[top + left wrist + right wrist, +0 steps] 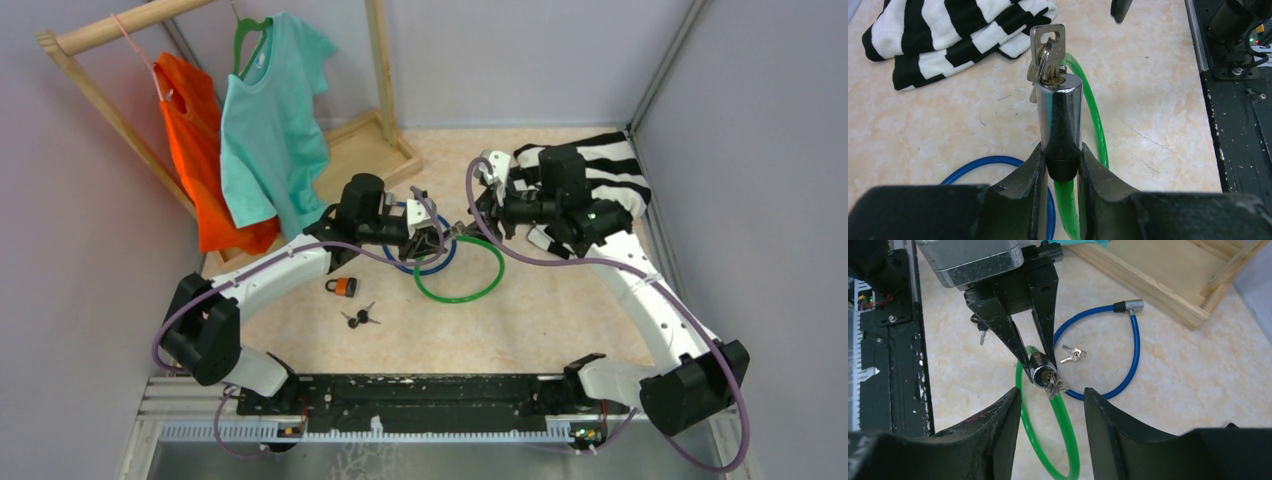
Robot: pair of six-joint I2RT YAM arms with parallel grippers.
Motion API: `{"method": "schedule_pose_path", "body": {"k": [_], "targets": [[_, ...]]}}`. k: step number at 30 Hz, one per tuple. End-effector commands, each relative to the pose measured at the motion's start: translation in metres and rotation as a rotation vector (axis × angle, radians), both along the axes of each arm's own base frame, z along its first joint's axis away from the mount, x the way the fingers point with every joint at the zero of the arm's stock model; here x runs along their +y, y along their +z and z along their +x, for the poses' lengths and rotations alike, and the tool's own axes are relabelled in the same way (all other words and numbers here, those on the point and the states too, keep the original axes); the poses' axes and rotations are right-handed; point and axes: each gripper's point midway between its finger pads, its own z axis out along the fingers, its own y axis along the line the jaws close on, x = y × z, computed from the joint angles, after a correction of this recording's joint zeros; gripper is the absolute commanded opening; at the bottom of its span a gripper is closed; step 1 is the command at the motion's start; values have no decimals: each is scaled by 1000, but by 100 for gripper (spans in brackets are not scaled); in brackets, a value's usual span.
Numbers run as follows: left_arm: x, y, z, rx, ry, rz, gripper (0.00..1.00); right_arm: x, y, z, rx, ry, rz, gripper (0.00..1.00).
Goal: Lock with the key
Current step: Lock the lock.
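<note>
Left gripper (1060, 159) is clenched on the lock (1062, 112), a smooth chrome cylinder with a black collar at the pads, mid-table. Flat metal key (1048, 42) sits in its end face, a ring through the bow. Glossy green cable (1096, 125) loops off it. Right gripper (1052, 397) is about half open, key just ahead of its tips, apart. Blue cable (1134, 347) lies near on the marbled table (1158, 100).

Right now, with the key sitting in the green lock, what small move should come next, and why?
Probably the right hand should ease forward and shut on the key. The left hand grips the lock cylinder with the key seated in its end, while the right hand is open just short of it.
</note>
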Motion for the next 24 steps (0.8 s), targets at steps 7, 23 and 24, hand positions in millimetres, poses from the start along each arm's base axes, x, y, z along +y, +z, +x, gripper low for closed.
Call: {"method": "schedule_pose_path", "body": {"k": [7, 23, 24], "targets": [[2, -11, -4, 26, -12, 38, 0, 15, 12, 5, -6, 18, -6, 39], [2, -9, -5, 17, -17, 36, 0, 21, 6, 8, -12, 41, -30, 26], [2, -9, -5, 17, -19, 36, 0, 21, 5, 9, -13, 39, -33, 26]]}}
